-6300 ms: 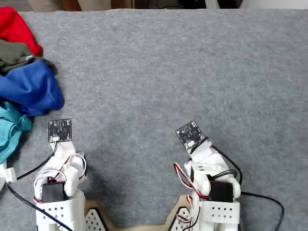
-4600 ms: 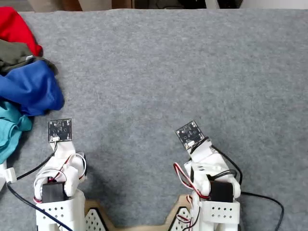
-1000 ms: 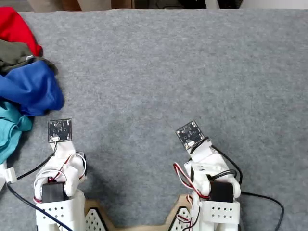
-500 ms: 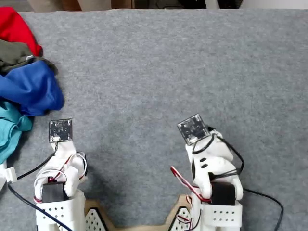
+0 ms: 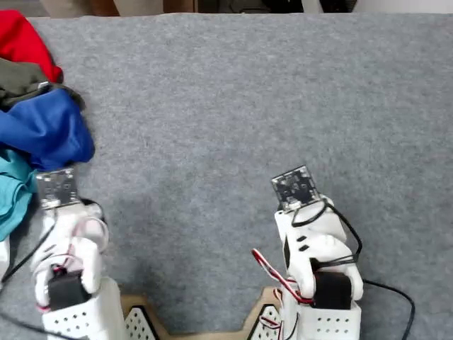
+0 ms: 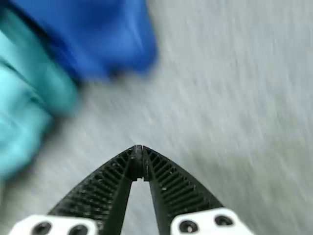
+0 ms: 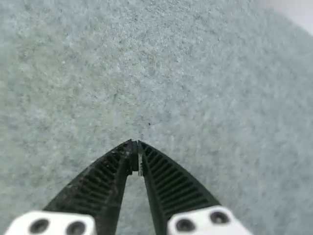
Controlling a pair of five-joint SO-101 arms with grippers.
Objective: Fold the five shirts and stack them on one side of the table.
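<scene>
The left gripper [image 6: 138, 150] is closed: its two ribbed fingers meet at the tips and there is nothing between them. It hangs over the bare grey table [image 5: 233, 92], near the shirts but not touching them. The right gripper [image 7: 135, 145] is closed in the same way, also holding nothing, above bare felt.

In the high view the left arm [image 5: 67, 248] stands at the near left corner, with its wrist beside the pile. The right arm [image 5: 315, 241] stands at the near edge, pointing away over the table.

The shirts lie unfolded in a heap at the left edge: a red shirt [image 5: 25, 42] farthest, then a dark olive shirt [image 5: 25, 78], a blue shirt [image 5: 46, 131] and a teal shirt [image 5: 14, 191] nearest.
</scene>
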